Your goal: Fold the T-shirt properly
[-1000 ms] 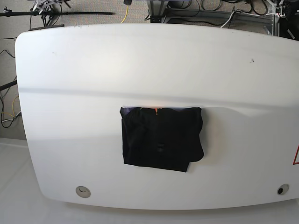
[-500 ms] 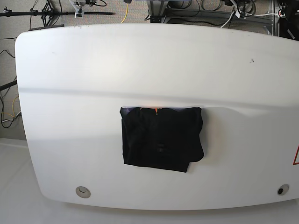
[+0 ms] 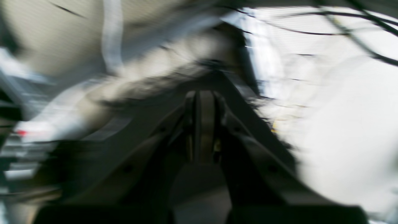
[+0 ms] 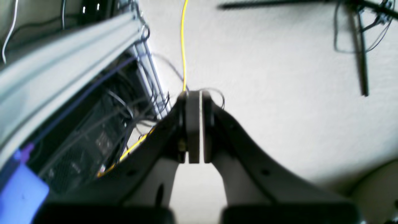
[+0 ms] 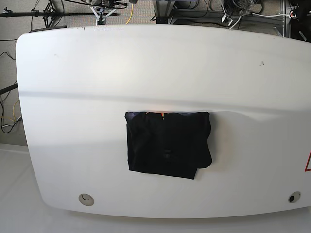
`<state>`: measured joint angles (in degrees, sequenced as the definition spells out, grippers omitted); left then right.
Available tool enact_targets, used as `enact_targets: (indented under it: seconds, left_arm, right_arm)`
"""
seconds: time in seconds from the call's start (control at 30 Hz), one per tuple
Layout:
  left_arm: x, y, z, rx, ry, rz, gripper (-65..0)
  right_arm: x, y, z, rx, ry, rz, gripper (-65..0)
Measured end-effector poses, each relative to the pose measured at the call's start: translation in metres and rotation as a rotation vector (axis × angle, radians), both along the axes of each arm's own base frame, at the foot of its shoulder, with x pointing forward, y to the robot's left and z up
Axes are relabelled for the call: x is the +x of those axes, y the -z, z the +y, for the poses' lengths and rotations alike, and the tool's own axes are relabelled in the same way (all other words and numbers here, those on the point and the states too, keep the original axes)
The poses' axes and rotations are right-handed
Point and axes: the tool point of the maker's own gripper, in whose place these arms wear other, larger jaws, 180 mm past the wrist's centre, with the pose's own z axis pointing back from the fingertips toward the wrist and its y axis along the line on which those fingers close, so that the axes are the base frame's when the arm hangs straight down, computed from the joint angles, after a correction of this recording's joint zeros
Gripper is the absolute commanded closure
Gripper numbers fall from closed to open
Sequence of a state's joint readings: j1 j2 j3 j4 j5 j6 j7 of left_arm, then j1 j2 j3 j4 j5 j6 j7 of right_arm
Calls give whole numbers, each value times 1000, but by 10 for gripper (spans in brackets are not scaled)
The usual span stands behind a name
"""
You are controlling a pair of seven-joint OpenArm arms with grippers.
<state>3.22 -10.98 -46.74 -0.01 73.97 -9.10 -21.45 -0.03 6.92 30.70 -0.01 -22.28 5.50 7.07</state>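
T-shirt [image 5: 167, 144] lies folded to a rough rectangle w/ orange tag at its far edge, centre-front of the white table [image 5: 97, 87], nothing touching it. You've got both arms off past the table's far edge, only bits visible at the top of base view. Right gripper [image 4: 194, 93] pads pressed together, empty, pointing at floor w/ a yellow cable [image 4: 183, 46]; left gripper [image 3: 202, 95] also closed on nothing, its view badly blurred.

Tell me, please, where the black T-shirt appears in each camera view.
Base: the T-shirt lies folded on the white table, slightly below centre.
Left wrist: not in it; the picture is blurred.
Right wrist: not in it.
Shared landmark: the yellow cable on the floor, in base and right wrist.
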Motion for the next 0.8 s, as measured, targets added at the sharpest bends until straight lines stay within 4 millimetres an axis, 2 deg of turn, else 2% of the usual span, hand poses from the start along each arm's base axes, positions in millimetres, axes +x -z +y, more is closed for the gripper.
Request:
enact_targets:
  seconds: [0.07, 0.13, 0.23, 0.43, 0.53, 0.63, 0.8]
  left_arm:
    - [18, 0, 4, 41, 29, -39, 0]
    - [27, 1, 3, 72, 70, -48, 0]
    - [37, 3, -6, 98, 85, -55, 0]
    - [32, 10, -42, 78, 116, -23, 0]
    - [28, 11, -55, 59, 115, 2, 0]
    - [29, 11, -53, 62, 115, -4, 0]
    - [34, 10, -39, 92, 113, -12, 0]
  right_arm:
    - [9, 0, 1, 8, 0, -17, -19]
    - [16, 0, 6, 19, 0, -36, -44]
    - [16, 1, 21, 52, -14, -31, -81]
    - [-3, 2, 60, 118, -107, 24, -87]
    - [-8, 2, 71, 138, -120, 32, -72]
    - [-9, 2, 73, 140, -129, 37, -53]
    - [-4, 2, 68, 125, -123, 31, -21]
